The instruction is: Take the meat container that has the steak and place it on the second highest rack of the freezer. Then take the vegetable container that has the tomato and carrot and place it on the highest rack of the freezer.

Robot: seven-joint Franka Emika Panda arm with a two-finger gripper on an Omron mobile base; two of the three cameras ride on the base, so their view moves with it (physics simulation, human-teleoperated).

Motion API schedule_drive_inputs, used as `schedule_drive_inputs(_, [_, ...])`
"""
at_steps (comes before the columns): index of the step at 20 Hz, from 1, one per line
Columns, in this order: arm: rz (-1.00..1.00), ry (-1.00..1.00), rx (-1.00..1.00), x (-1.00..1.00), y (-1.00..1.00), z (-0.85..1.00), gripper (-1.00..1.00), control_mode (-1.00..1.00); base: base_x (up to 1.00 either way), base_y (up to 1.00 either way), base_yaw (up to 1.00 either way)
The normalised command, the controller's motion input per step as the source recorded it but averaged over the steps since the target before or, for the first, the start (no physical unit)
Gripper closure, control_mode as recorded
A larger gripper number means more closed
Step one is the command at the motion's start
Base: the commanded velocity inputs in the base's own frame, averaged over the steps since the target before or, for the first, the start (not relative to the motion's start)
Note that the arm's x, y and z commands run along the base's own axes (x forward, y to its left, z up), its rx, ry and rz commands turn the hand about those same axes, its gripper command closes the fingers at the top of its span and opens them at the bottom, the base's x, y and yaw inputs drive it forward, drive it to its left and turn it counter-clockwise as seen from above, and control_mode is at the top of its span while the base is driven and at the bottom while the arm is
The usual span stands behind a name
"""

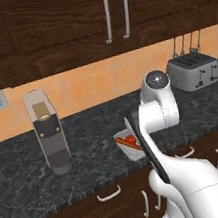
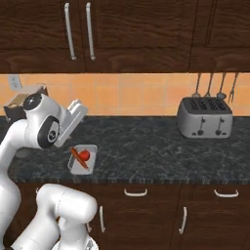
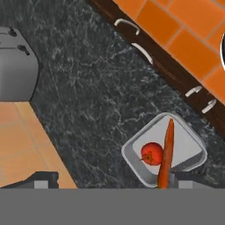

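Spread wide and empty, gripper (image 3: 107, 180) hovers above the vegetable container (image 3: 186, 145) at four o'clock, tomato (image 3: 151, 154) and carrot (image 3: 166, 151) inside; next it must descend onto the rim.

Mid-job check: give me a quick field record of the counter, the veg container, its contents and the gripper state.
container: grey tray on the dark counter, near its front edge
contents: tomato and carrot, the carrot lying beside the tomato
gripper: open, above the counter, holding nothing
fingers: one tip by the tray's rim; contact unclear
other items: toaster at the wall, coffee machine on the counter
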Motion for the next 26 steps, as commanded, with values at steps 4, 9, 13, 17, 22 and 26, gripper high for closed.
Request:
schedule_drive_inputs(4, [0.0, 0.0, 0.0, 0.0, 0.0, 0.0, -1.0, 1.0, -0.22, 0.08, -0.08])
schedule_drive_inputs(9, [0.01, 0.01, 0.0, -0.08, 0.02, -0.03, -1.0, -1.0, -0.29, 0.04, 0.0])
schedule_drive_inputs(13, [0.36, 0.02, 0.0, -0.88, 0.0, -0.11, -1.0, -1.0, 0.0, 0.0, 0.0])
schedule_drive_inputs(17, [0.86, 0.18, 0.0, -0.21, 0.0, -0.61, -1.0, -1.0, 0.0, 0.0, 0.0])
schedule_drive_inputs(22, [0.57, 0.13, 0.08, 0.03, 0.13, -0.41, -1.0, -1.0, 0.0, 0.0, 0.0])
schedule_drive_inputs(26, [0.51, 0.1, 0.04, 0.03, 0.33, -0.48, -1.0, -1.0, 0.0, 0.0, 0.0])
